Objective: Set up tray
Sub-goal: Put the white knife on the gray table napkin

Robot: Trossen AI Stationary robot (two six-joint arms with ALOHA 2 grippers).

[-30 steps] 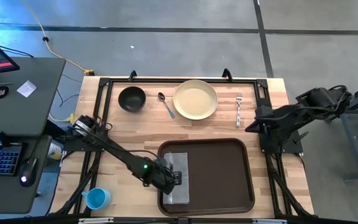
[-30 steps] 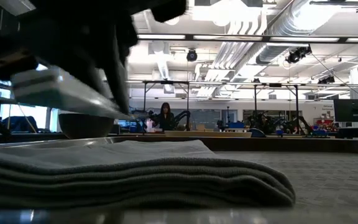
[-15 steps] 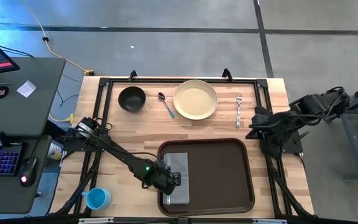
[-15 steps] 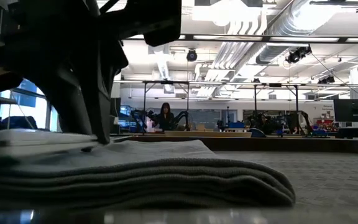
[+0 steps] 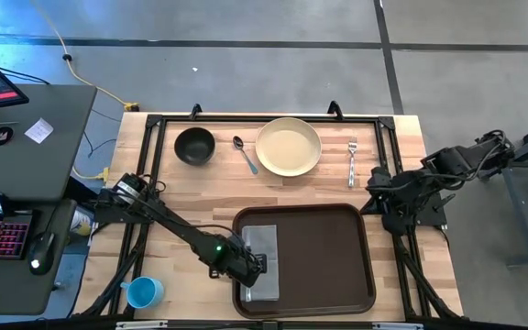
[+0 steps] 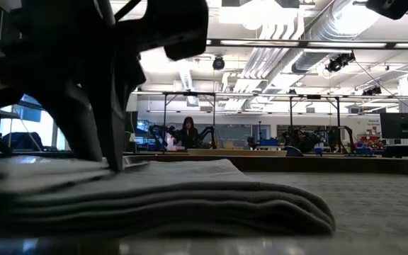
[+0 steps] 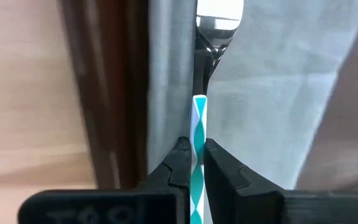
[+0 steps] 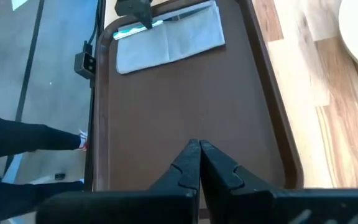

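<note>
The dark brown tray [image 5: 324, 252] lies at the table's near middle, with a folded grey napkin [image 5: 266, 246] on its left part. My left gripper [image 5: 255, 267] stands over the napkin's left edge, shut on a utensil [image 7: 199, 118] that has a teal-and-white striped handle and a metal end [image 7: 219, 15]. The utensil lies along the napkin [image 6: 190, 191]. My right gripper [image 5: 372, 183] hangs shut and empty above the tray's far right corner; in its wrist view [image 8: 199, 149] it looks down on the tray [image 8: 185, 106]. My left gripper pinches the striped handle [image 7: 199, 127] between its two fingers, one on each side. The fingers [image 7: 179, 158] come from above, slanting down. The utensil points away along the napkin's left edge, and its metal end rests on the cloth [image 7: 260, 93].
Along the far side stand a black bowl [image 5: 194, 145], a spoon [image 5: 245, 154], a cream plate [image 5: 288, 147] and a fork [image 5: 352, 161]. A blue cup [image 5: 143, 292] sits at the near left corner. A black frame borders the table.
My left gripper has sunk a little and the utensil, which hung slanted above the napkin, now lies nearly flat on it. My right arm has come down and folded in at the table's right edge, its fingers still shut.
</note>
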